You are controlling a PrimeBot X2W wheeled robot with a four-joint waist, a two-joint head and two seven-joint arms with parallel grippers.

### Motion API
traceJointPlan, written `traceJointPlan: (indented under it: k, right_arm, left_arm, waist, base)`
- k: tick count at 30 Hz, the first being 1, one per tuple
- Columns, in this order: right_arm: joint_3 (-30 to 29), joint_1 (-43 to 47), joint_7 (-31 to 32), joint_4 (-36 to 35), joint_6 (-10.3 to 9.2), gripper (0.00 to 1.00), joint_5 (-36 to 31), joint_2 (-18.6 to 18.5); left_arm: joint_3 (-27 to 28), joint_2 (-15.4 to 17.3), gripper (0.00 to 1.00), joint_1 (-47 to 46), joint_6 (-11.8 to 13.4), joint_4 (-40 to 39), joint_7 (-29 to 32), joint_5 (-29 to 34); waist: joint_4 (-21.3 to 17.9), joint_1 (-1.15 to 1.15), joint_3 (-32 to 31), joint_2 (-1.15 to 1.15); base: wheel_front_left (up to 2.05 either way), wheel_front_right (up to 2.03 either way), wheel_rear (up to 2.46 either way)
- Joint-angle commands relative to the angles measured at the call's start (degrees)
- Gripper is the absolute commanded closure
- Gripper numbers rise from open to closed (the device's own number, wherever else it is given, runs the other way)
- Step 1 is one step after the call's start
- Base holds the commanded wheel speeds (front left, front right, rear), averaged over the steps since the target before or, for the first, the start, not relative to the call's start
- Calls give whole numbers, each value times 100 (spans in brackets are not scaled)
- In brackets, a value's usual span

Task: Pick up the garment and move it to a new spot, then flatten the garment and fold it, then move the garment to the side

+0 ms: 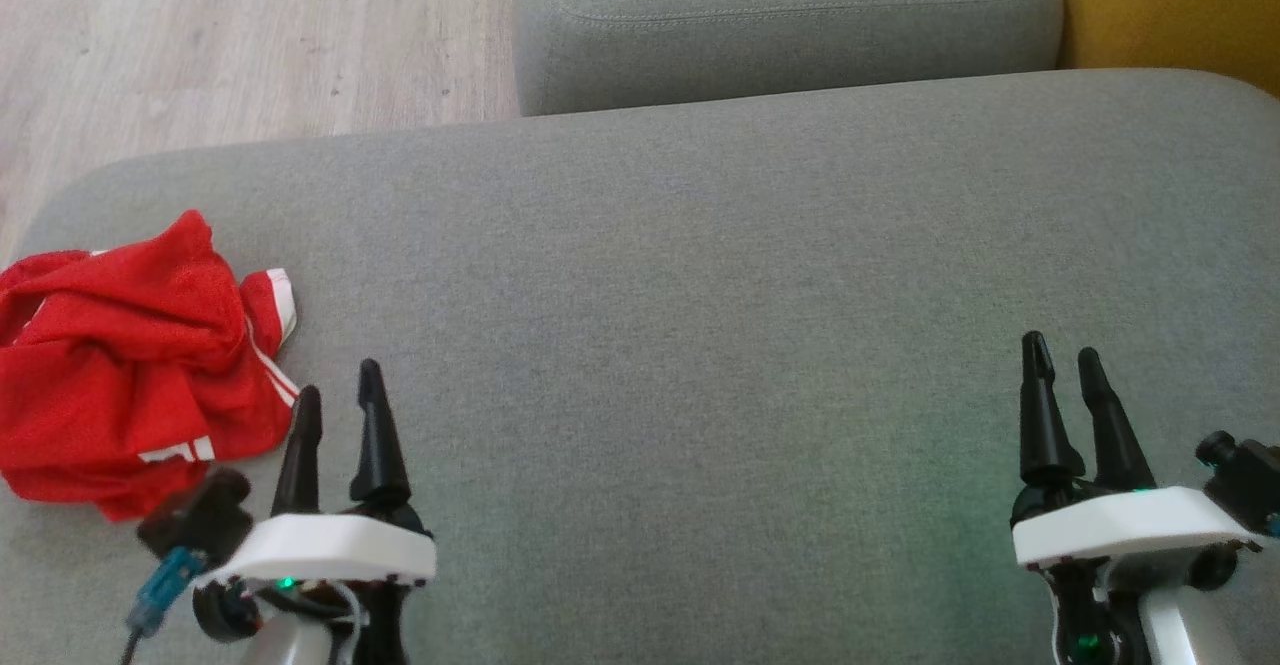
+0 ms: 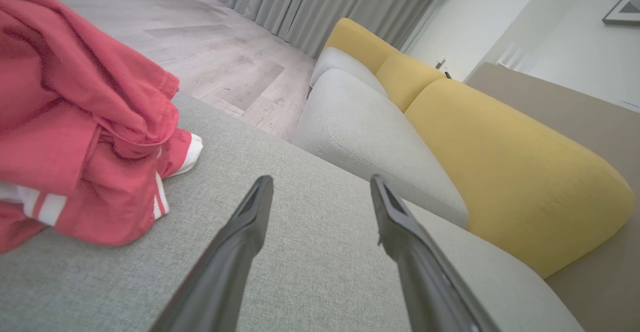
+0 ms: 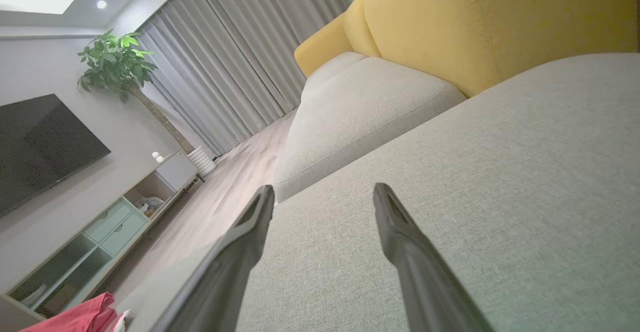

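so the crumpled red mesh garment with white stripes [image 1: 130, 365] sits at the left edge of the frame on the grey fabric cushion [image 1: 700, 295]. looks light and floppy; i'd pinch a raised fold. left gripper [image 1: 340, 400] and right gripper [image 1: 1062, 360] both gape wide, holding nothing.

Red garment [image 1: 130, 365] (white stripes), grey seat cushion [image 1: 700, 295], yellow backrest [image 2: 500, 162]

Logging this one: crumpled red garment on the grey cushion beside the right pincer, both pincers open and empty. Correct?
No: the head view shows the red garment beside the left pincer, not the right pincer. The rest holds: crumpled on the grey cushion, both pincers open and empty.
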Motion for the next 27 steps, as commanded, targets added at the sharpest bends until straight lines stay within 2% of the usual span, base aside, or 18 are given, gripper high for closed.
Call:
traceJointPlan:
  k: [1, 27]
  right_arm:
    - [113, -224, -85, -267, -2, 0, -218, -40]
    - [358, -154, -541, -620, -3, 0, -2592, -49]
  left_arm:
    - [9, 115, 0, -333, 73, -229, -69, 211]
    - [-1815, 937, 0, -855, 1356, 134, -521, 2251]
  waist:
    - [1, 0, 1, 0]
    - [20, 0, -15, 0]
  base:
    - [0, 0, 0]
    - [0, 0, 0]
